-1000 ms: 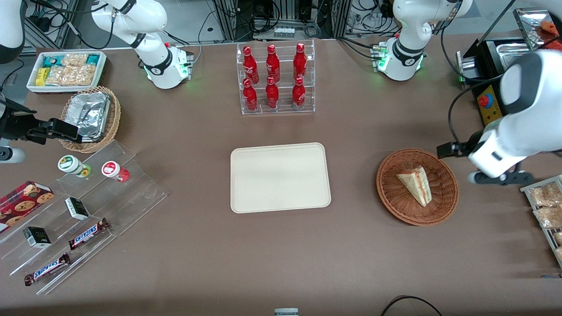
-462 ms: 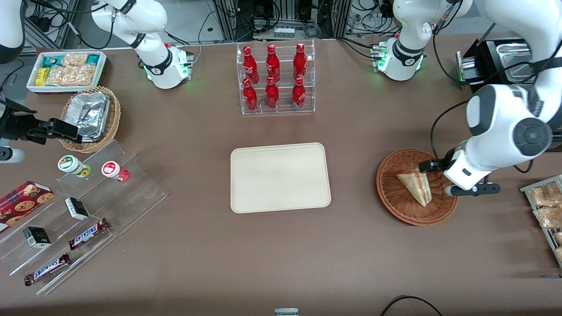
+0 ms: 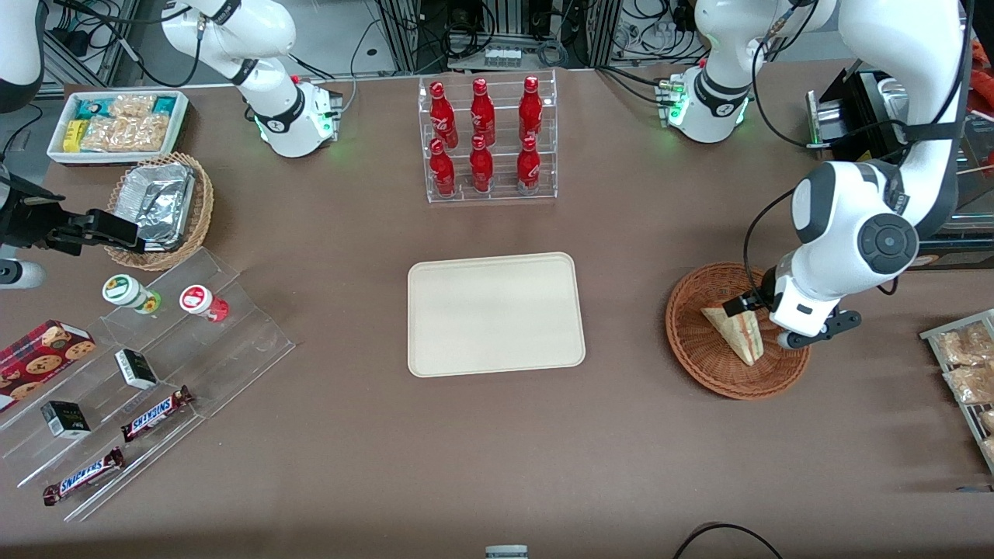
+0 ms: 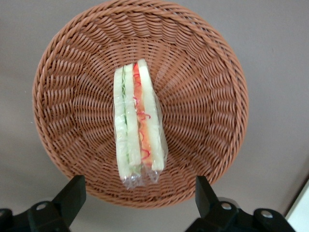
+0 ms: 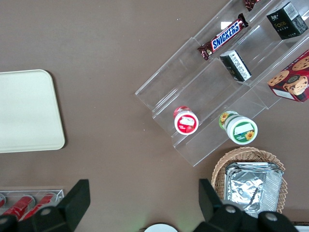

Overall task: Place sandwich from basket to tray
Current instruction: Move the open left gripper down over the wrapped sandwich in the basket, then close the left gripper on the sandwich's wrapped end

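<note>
A clear acrylic bottle rack (image 3: 489,140) holding six red soda bottles (image 3: 481,128) stands mid-table, far from the front camera. Toward the parked arm's end from the rack, a white bin of snack packets (image 3: 118,124) sits beside a tan wicker basket (image 3: 198,229) with a foil container (image 3: 158,200) in it. Nearer the camera than that basket, a stepped clear display (image 3: 155,373) carries two small jars (image 3: 198,301), a cookie box (image 3: 43,353), two dark little cartons (image 3: 136,368) and two Snickers bars (image 3: 155,413). Toward the working arm's end from the rack, a wire rack of packets (image 3: 967,373) sits at the table edge.
</note>
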Controlling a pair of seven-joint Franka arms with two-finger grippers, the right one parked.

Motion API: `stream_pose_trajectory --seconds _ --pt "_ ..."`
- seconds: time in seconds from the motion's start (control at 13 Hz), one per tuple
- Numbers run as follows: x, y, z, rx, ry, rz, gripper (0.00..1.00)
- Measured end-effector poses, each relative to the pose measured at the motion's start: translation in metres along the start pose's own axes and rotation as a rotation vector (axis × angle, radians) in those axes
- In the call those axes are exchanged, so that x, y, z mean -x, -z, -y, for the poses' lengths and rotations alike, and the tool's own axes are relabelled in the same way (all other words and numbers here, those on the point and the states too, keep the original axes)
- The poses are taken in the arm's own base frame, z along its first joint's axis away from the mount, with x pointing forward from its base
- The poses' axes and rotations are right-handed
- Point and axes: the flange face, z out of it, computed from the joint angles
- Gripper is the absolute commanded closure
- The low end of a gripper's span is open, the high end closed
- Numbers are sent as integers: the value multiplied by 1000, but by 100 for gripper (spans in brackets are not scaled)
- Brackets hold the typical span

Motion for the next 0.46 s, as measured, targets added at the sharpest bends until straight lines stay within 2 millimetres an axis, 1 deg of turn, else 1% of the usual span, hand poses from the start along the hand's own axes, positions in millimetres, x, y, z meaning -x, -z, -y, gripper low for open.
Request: stream_pose_trajectory --seconds 0.15,0.46 --pt "3 -14 1 20 44 -35 0" --pt "6 -37 4 36 65 -59 0"
